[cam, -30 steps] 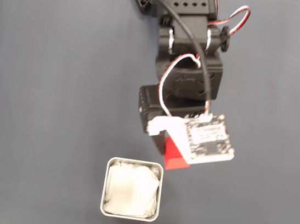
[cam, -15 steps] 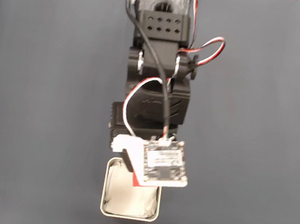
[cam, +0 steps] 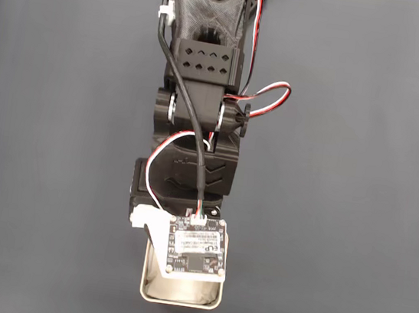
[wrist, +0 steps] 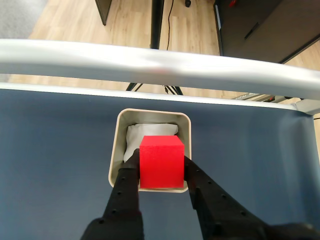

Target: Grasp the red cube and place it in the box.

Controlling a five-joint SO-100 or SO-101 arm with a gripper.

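Above the box point(wrist: 114, 165), in the wrist view: red cube point(wrist: 161, 161) is pinched between both fingers of the tool point(wrist: 161, 168).

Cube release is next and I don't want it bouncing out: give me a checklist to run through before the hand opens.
1. Cube gripped between both fingers: ok.
2. Hand above the box in the wrist view: ok.
3. Cube centred over the lining: not ok, it overlaps the near rim.
4. Box clear of other things: ok where visible; the cube hides part.
5. Drop height: cannot tell.
6. Arm over the box in the fixed view: ok.
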